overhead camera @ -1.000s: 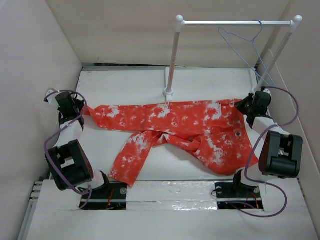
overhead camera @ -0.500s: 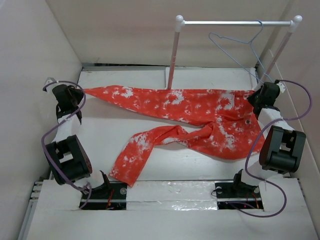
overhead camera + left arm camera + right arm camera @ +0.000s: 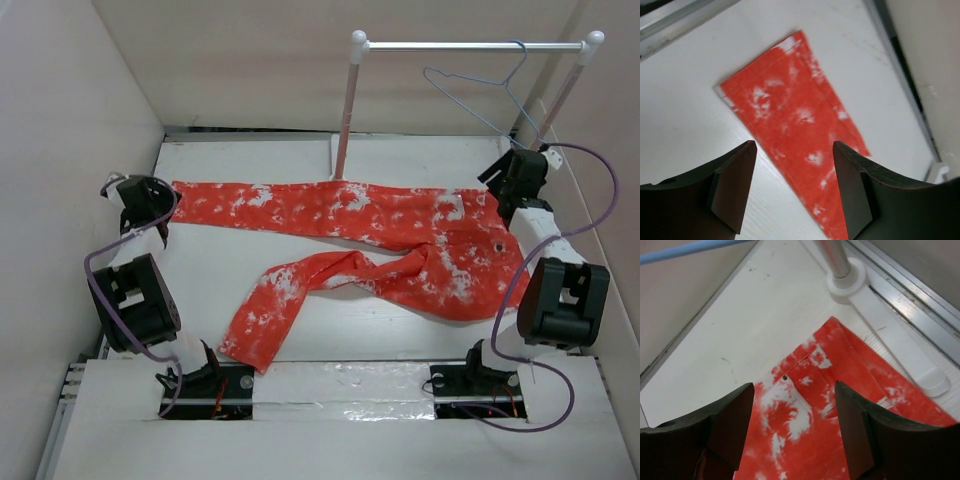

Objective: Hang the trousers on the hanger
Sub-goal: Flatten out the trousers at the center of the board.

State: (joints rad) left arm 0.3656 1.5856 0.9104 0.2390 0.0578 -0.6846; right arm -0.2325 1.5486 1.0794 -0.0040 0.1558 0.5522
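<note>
The orange-red trousers [image 3: 380, 225] with white blotches lie flat on the table. One leg stretches straight to the left and the other bends toward the near edge. My left gripper [image 3: 150, 193] is open just above that leg's cuff [image 3: 785, 107], holding nothing. My right gripper [image 3: 512, 172] is open over the waist corner [image 3: 815, 390], also holding nothing. The pale blue wire hanger [image 3: 478, 92] hangs by its hook from the white rail, above and behind the waist. A bit of its wire [image 3: 690, 247] crosses the top of the right wrist view.
The white two-post rail stand [image 3: 345, 110] stands at the back, and its right post foot [image 3: 847, 277] is close to the waist corner. Side walls run close to both arms. A metal track [image 3: 250, 133] borders the table's far edge.
Both grippers have opened and let go of the trousers, which they had held stretched between them. The long leg now lies straight and flat nearer the back, and the right gripper has pulled slightly back.
</note>
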